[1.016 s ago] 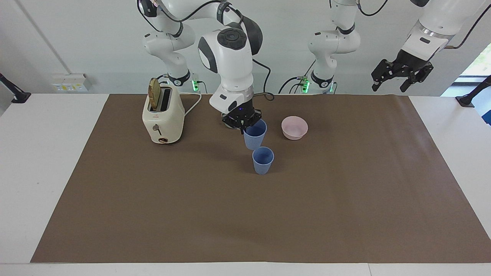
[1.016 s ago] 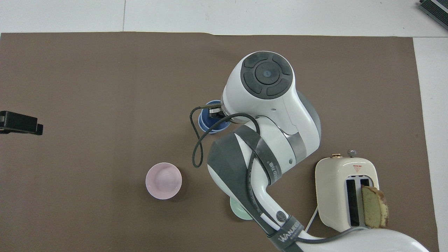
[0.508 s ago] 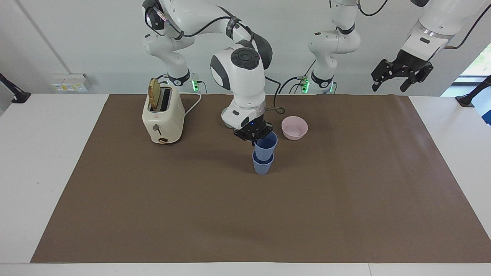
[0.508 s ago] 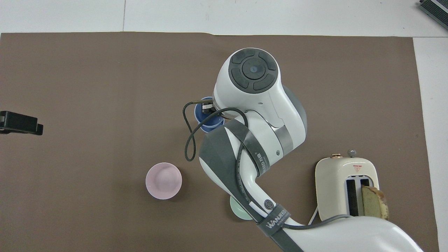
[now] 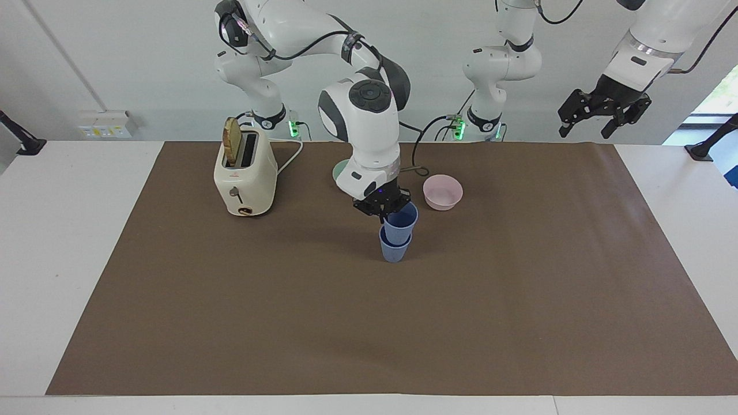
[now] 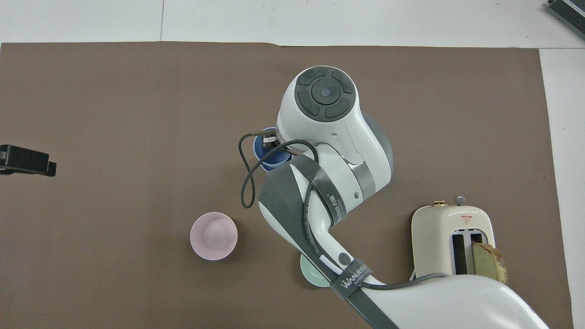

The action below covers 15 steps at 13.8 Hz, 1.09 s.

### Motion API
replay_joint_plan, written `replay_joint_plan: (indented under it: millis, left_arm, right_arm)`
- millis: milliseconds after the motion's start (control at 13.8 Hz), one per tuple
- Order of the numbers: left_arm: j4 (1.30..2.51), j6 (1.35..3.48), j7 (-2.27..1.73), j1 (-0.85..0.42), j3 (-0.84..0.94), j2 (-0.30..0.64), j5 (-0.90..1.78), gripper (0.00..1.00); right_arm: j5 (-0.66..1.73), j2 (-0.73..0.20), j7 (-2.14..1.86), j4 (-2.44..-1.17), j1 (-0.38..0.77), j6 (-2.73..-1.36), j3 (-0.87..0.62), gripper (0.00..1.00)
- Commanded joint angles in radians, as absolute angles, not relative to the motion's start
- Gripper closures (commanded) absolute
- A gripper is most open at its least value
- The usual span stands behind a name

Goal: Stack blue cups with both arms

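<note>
Two blue cups sit one in the other near the middle of the brown mat, a little toward the robots' edge of the counter. Going from the toaster [image 5: 244, 173] across: it stands toward the right arm's end with a slice of bread [image 5: 232, 141] up in its slot, then a green bowl [image 5: 340, 170] half hidden by the arm, then the cups, then a pink bowl [image 5: 443, 192].

The right gripper [image 5: 383, 206] is clamped on the rim of the upper cup [image 5: 400, 222], one finger inside it. That cup is upright, its base nested in the lower cup [image 5: 395, 249], which stands on the mat. The stack lies straight below the claw, so the release should be a plain opening and a lift straight up.

The left gripper [image 5: 602, 112] waits, fingers apart, high over the corner at its own end.
</note>
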State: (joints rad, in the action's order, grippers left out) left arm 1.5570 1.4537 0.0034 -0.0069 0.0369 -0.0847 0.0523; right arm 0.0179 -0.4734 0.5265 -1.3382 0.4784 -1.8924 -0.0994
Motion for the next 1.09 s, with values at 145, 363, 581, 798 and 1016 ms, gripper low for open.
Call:
replay_joint_plan:
  millis: [145, 363, 581, 798, 1016]
  left_arm:
    - [1.559, 1.445, -0.002, 0.003, 0.040, -0.097, 0.066, 0.00]
    - [1.559, 1.445, -0.002, 0.003, 0.040, -0.097, 0.066, 0.00]
    - [1.559, 1.445, -0.002, 0.003, 0.040, -0.097, 0.066, 0.00]
    - [1.559, 1.445, -0.002, 0.003, 0.040, -0.097, 0.066, 0.00]
    - [1.559, 1.445, -0.002, 0.003, 0.040, -0.097, 0.066, 0.00]
  right_arm:
    - [0.032, -0.460, 0.526, -1.381, 0.477, -1.921, -0.101, 1.00]
    - [0.028, -0.460, 0.526, -1.379, 0.476, -1.921, -0.101, 0.42]
    - [0.020, -0.450, 0.526, -1.373, 0.477, -1.921, -0.101, 0.19]
    - [0.015, -0.385, 0.529, -1.379, 0.465, -1.905, -0.098, 0.00]
    - [-0.006, -0.284, 0.541, -1.397, 0.430, -1.829, -0.086, 0.00]
